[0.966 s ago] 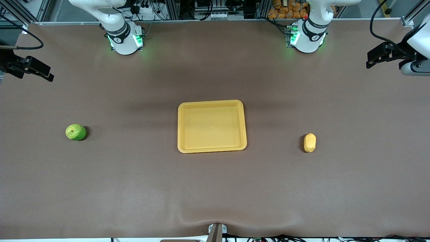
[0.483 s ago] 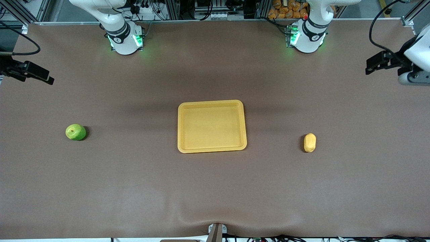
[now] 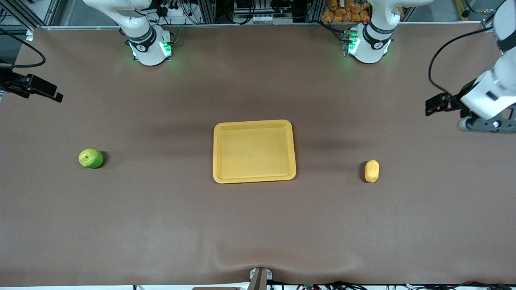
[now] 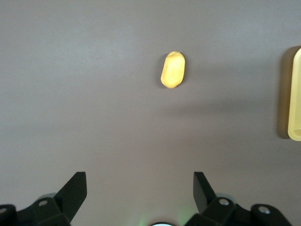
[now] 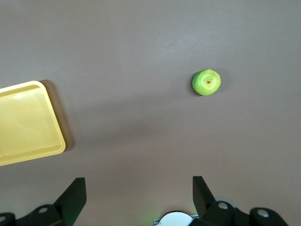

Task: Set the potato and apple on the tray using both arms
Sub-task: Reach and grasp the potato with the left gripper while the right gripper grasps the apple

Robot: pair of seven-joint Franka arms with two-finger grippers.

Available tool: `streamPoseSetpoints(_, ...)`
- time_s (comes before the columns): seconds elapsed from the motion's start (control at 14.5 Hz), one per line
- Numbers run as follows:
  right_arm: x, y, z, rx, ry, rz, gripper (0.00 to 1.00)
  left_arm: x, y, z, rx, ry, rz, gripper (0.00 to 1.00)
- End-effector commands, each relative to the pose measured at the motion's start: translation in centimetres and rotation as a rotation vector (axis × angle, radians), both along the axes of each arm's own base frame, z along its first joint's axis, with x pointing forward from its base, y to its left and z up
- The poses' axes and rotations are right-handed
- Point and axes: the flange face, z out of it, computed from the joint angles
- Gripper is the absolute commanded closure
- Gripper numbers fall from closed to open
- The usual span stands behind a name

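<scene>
The yellow tray (image 3: 254,122) lies empty at the middle of the table. The green apple (image 3: 90,158) rests on the mat toward the right arm's end, and also shows in the right wrist view as the apple (image 5: 206,82), with a corner of the tray (image 5: 28,117) beside it. The yellow-tan potato (image 3: 371,170) lies toward the left arm's end. My left gripper (image 4: 139,181) hangs open and empty high over the mat, well short of the potato (image 4: 173,69). My right gripper (image 5: 138,186) is open and empty too, high above bare mat, apart from the apple.
The brown mat (image 3: 258,225) covers the whole table. The two arm bases (image 3: 151,46) (image 3: 369,44), lit green, stand along the edge farthest from the front camera. The left arm's wrist (image 3: 485,98) hangs over its end of the table.
The left arm's hand has swung over its end of the table, closer to the potato. The right arm's hand has barely shifted. Apple, potato and tray have not moved.
</scene>
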Motion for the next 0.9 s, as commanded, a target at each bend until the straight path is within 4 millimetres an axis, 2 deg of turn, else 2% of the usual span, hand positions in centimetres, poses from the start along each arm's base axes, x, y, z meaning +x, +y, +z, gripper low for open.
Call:
streamPoseSetpoints(0.0, 0.7, -0.5, -1.1, 0.017, 0.025, -0.005, 0.00, -0.8, 0.1, -4.4, -0.027, -0.005, 0.012, 0.00)
streamPoseSetpoints(0.14, 1.0, -1.3, -2.0, 0.012, 0.042, -0.018, 0.00, -0.9, 0.2, -8.6, -0.034, -0.028, 0.013, 0.00)
streamPoseSetpoints(0.34, 1.4, -2.8, -4.0, 0.014, 0.108, -0.034, 0.00, -0.8, 0.2, -12.6, -0.035, -0.031, 0.014, 0.00)
streamPoseSetpoints(0.55, 2.2, -3.1, -5.7, 0.011, 0.140, -0.039, 0.00, -0.1, 0.2, -14.1, -0.036, -0.039, 0.016, 0.00)
streamPoseSetpoints(0.69, 3.2, -3.6, -8.1, 0.014, 0.182, -0.045, 0.00, -0.2, 2.9, -15.5, -0.046, -0.044, 0.066, 0.00)
streamPoseSetpoints(0.76, 3.6, -4.7, -9.7, 0.019, 0.209, -0.060, 0.00, -0.5, 2.7, -16.4, -0.058, -0.046, 0.071, 0.00)
streamPoseSetpoints(0.83, 3.7, -5.4, -10.2, 0.022, 0.219, -0.072, 0.00, -0.4, 1.8, -16.9, -0.061, -0.065, 0.055, 0.00)
